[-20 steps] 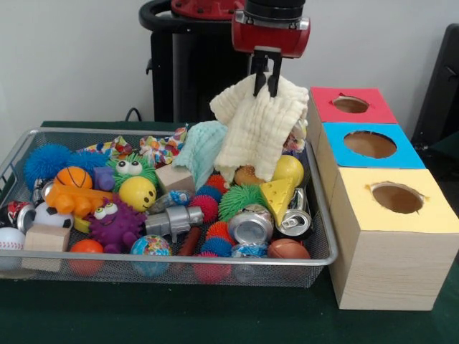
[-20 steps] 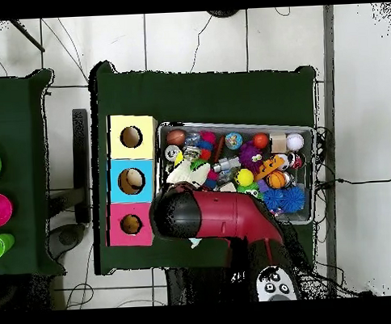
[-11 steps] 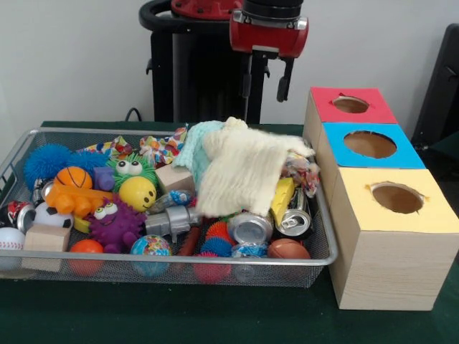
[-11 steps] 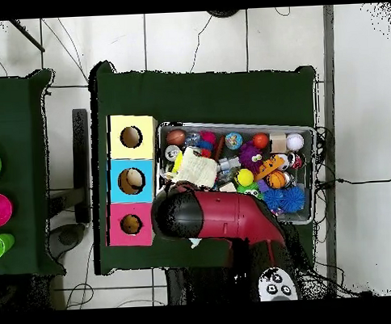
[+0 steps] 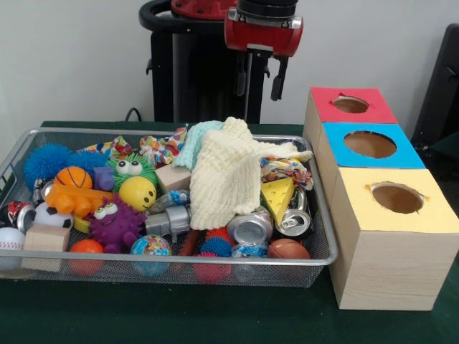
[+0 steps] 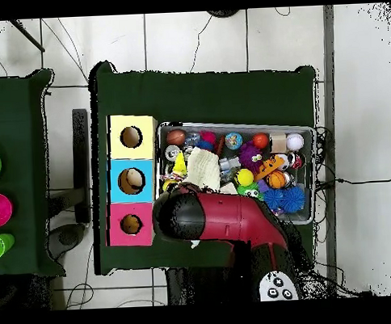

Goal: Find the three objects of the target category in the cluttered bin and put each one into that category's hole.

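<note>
**Gripper empty above the bin, cloth lying in the clutter**

Right now I see the gripper (image 5: 258, 72) hanging above the far edge of the wire bin (image 5: 324, 236), its two fingers spread apart with nothing between them. The cream cloth (image 5: 226, 175) lies draped over the toys toward the bin's box-side half, touching a pale green cloth (image 5: 192, 143) at the far edge. Just beside it sit a cheese wedge (image 5: 277, 197) and two crushed cans (image 5: 251, 228), with a brown football (image 5: 287, 249) at the near corner.

At the other end I can make out a blue spiky ball (image 5: 46, 161), a small basketball (image 5: 74, 177), a yellow smiley ball (image 5: 137, 192), a purple spiky monster (image 5: 115, 222) and a wooden block (image 5: 46, 239).

Three boxes stand in a row touching the bin's side, with tops in red (image 5: 351, 105), blue (image 5: 370, 145) and yellow (image 5: 396, 198), each with a round hole.

All of it rests on a dark green table (image 5: 179, 315). From overhead, the table (image 6: 204, 91) sits on a white tiled floor (image 6: 358, 105) with cables trailing across it, and a second green table (image 6: 18, 103) stands at the side.
</note>
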{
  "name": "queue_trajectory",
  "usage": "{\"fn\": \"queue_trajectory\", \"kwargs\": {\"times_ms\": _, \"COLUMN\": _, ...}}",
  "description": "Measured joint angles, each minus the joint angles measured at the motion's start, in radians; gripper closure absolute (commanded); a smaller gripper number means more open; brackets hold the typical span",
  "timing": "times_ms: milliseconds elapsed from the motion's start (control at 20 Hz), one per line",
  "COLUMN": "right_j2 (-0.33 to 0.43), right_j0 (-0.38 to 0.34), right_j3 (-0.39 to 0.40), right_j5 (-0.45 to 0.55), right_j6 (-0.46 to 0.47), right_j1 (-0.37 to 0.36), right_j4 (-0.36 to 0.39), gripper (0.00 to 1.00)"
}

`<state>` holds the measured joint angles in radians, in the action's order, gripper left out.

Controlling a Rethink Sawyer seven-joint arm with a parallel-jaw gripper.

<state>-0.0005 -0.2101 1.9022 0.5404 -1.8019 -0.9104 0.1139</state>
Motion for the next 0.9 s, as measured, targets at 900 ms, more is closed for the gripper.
{"fn": "queue_trajectory", "kwargs": {"times_ms": 900, "right_j2": 0.002, "right_j0": -0.257, "right_j3": -0.081, "right_j5": 0.000, "right_j6": 0.000, "right_j1": 0.046, "right_j4": 0.002, "gripper": 0.00}}
